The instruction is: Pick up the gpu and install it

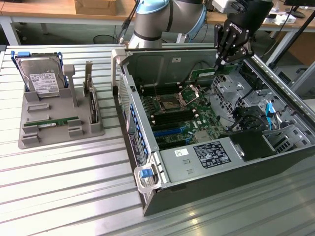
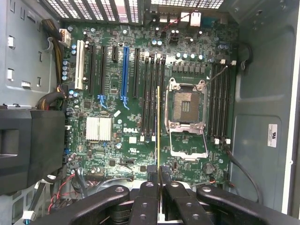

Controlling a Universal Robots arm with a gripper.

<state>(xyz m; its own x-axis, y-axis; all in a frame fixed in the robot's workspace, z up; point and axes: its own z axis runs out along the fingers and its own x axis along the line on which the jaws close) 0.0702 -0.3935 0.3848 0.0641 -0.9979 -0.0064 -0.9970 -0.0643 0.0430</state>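
In the exterior view, the open computer case [image 1: 162, 194] holds a motherboard [image 1: 172, 113]. The end effector [image 1: 219, 60] hangs over the case's far part, pinching a green memory stick [image 1: 203, 73], which juts out from its fingertips above the board. Well apart from it, a gray holder [image 1: 29, 140] on the bench [image 1: 59, 191] carries a hard drive [image 1: 42, 78], a flat green stick [image 1: 56, 121] and a dark card [image 1: 92, 105] standing on edge.

In the wrist view, the end effector [image 2: 159, 172] clamps the memory stick. The memory stick is seen edge-on, reaching out over the dark slots [image 2: 150, 93] beside the processor socket [image 2: 187, 105].
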